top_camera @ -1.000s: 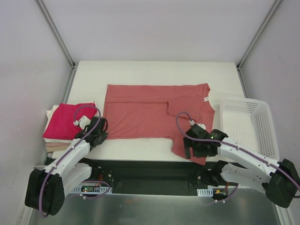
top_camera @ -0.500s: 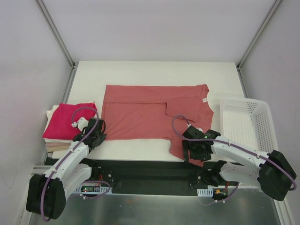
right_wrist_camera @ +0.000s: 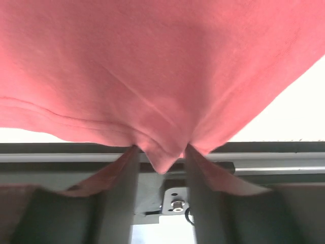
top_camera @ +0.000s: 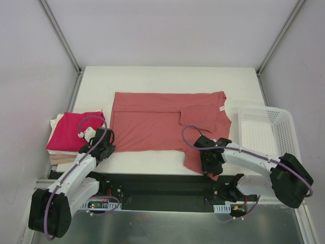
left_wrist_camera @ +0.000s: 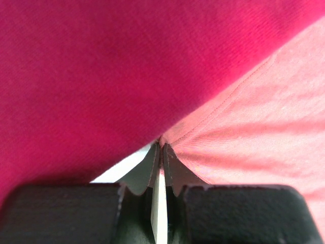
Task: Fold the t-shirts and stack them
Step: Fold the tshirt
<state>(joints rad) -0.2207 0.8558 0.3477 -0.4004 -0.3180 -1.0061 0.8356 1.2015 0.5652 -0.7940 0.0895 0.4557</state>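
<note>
The white mesh basket (top_camera: 264, 109) sits at the right edge of the table (top_camera: 167, 76), and only its own perforated floor shows inside it. At the left edge a magenta-red folded t-shirt (top_camera: 73, 129) lies on top of cream folded t-shirts (top_camera: 56, 158). These show only as thin pale edges beneath it, so how many there are cannot be told. The salmon t-shirt (top_camera: 152, 119) is spread flat across the middle of the table with one sleeve turned in over its body, and its lower right part droops over the near edge. The left gripper (left_wrist_camera: 161, 147) is at the shirt's lower left corner, its fingers pressed together on the hem, with wrinkles fanning out from the pinch. Blurred magenta cloth fills the upper left of that wrist view. The right gripper (right_wrist_camera: 161, 152) is at the drooping lower right hem. Its fingers (right_wrist_camera: 127, 193) stand partly apart with a tuck of salmon cloth hanging between them. From above, the tip of that corner shows past the gripper.
</note>
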